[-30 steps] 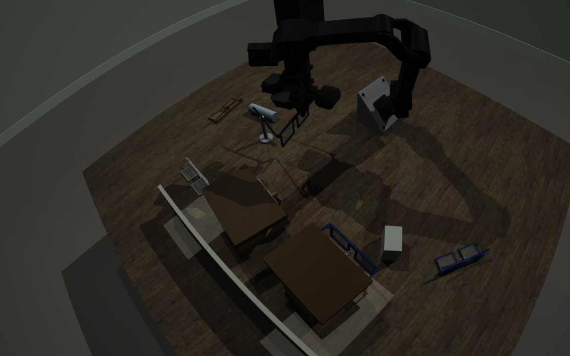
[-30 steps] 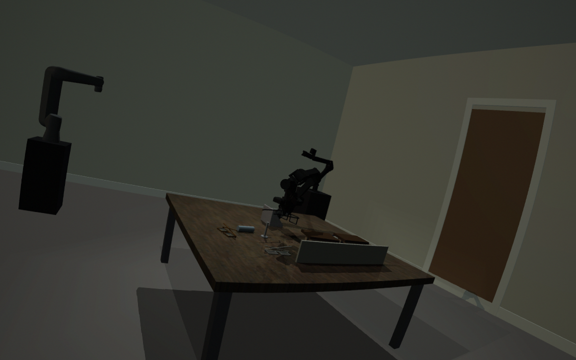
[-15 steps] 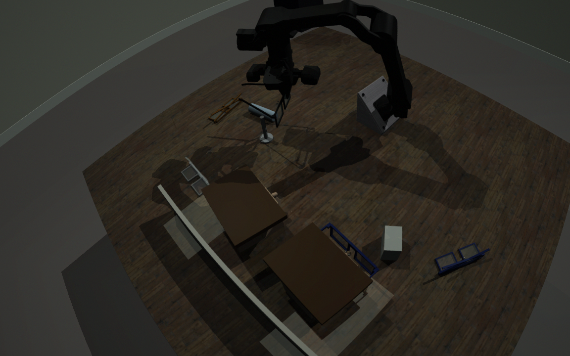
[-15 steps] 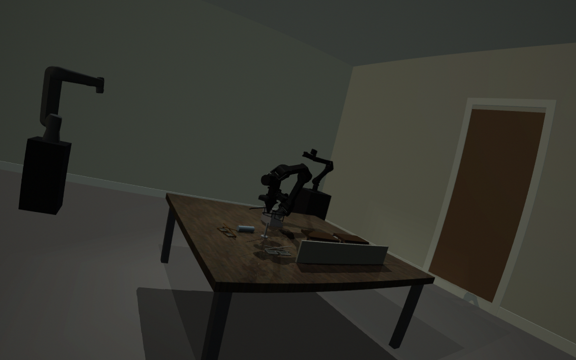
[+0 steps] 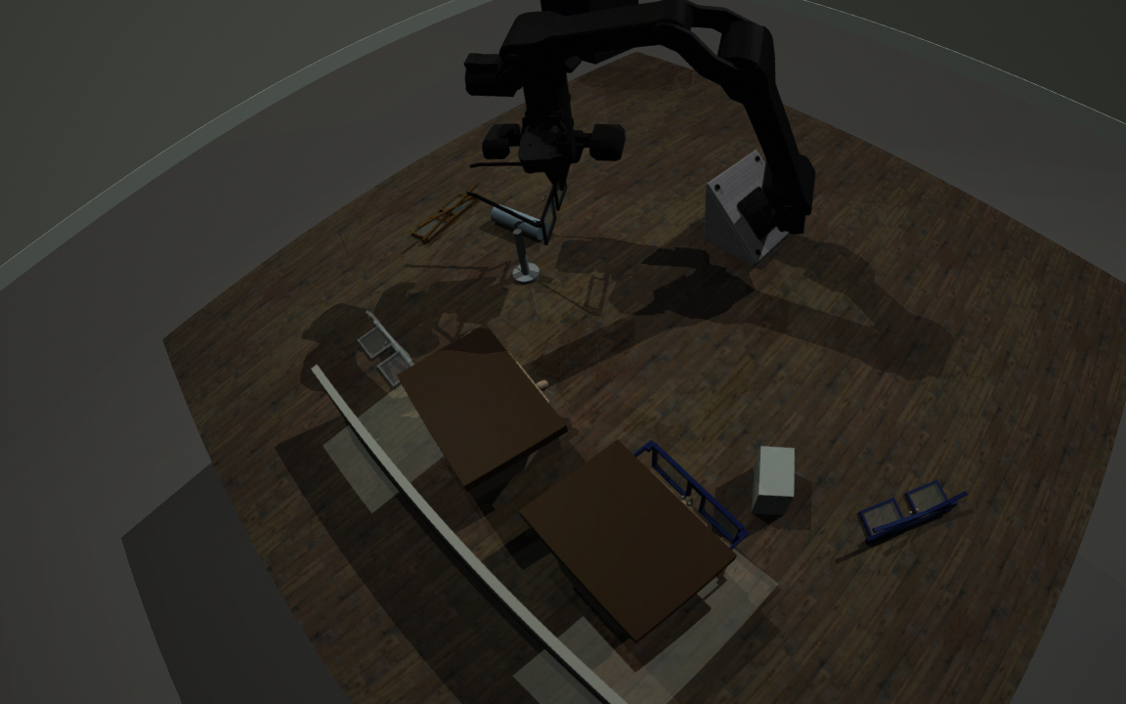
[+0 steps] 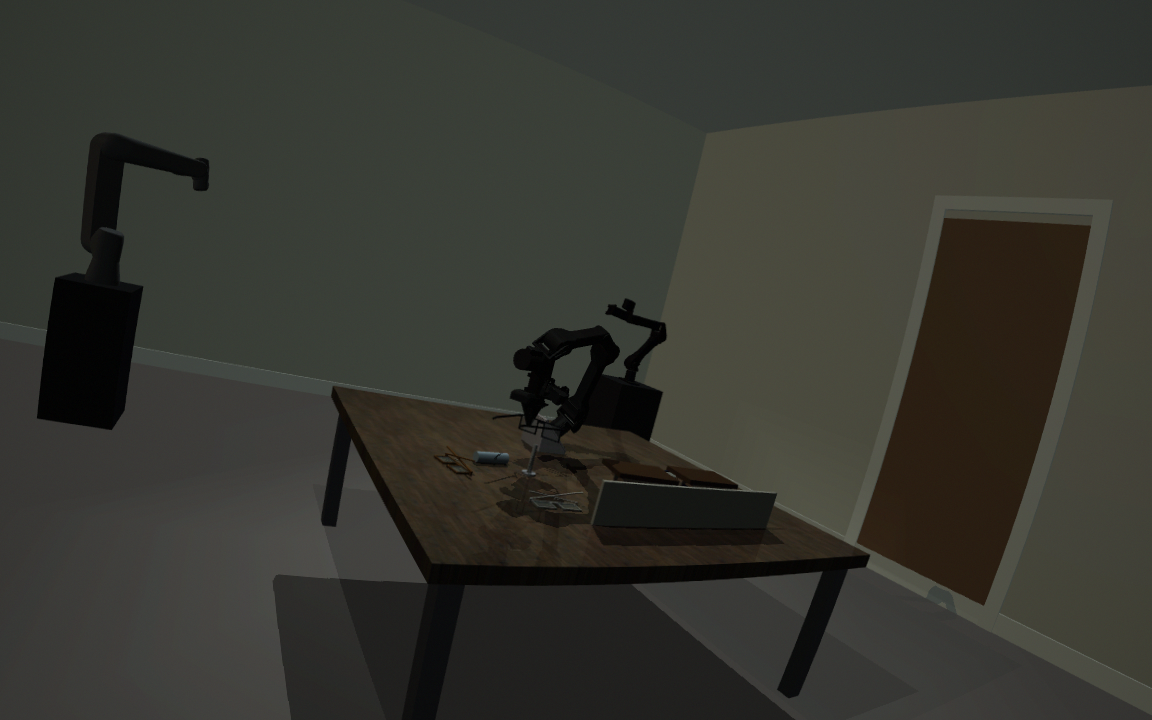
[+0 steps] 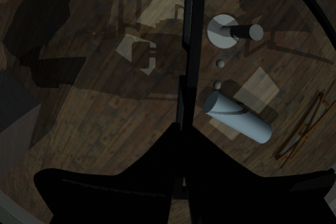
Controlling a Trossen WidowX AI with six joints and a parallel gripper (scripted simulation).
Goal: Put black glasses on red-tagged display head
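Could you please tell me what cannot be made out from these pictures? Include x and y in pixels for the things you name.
- Red tag: neither head's tag can be made out; in the top view, brown boards (image 5: 484,407) (image 5: 628,538) cover most of both heads.
- Noses and ears: mostly under those boards in the top view; the pale panel (image 6: 683,505) blocks them in the exterior view.
- Orange glasses (image 7: 302,131): cut off by the wrist view's right edge.
- Black glasses (image 6: 535,430): too small and dark in the exterior view to judge the grip.

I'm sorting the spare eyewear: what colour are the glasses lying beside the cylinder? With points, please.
Orange-brown glasses (image 5: 446,212) (image 6: 456,462) (image 7: 304,133); clearest in the wrist view.
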